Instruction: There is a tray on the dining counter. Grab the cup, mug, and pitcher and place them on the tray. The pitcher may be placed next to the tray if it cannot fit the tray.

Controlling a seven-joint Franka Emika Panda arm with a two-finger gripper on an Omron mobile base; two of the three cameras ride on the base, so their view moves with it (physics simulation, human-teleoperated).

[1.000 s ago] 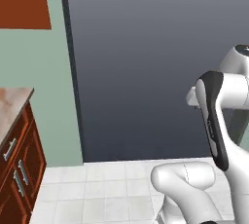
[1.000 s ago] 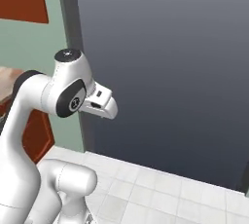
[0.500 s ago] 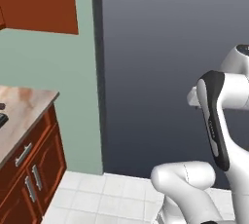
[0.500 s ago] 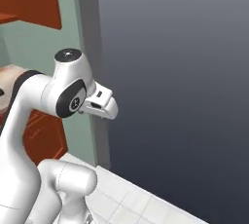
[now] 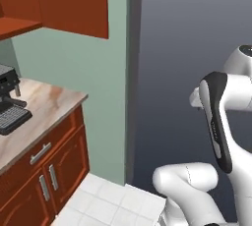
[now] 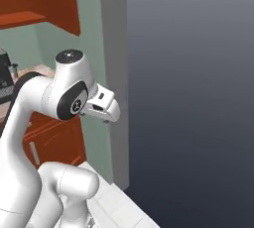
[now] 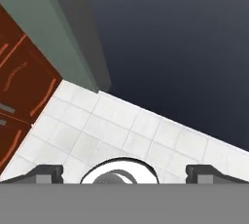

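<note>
Hand view: the hand hangs wide apart and empty over white floor tiles, cabinet at nine o'clock. Tray, cup, mug, pitcher unsighted; the risk is clipping that cabinet while driving.

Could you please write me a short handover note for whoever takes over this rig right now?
Gripper: open and empty, fingertips wide apart, pointing down at the white tiled floor.
Surroundings: the base faces empty dark grey background beside a green wall. To the left stands a brown wooden cabinet with a marbled top and a coffee machine on it.
Job's things: tray, cup, mug and pitcher cannot be located from these pictures.
Done: nothing that can be confirmed here; nothing is held.
Left: find the dining counter, then pick up the cup, mug and pitcher and set them on the tray.
</note>
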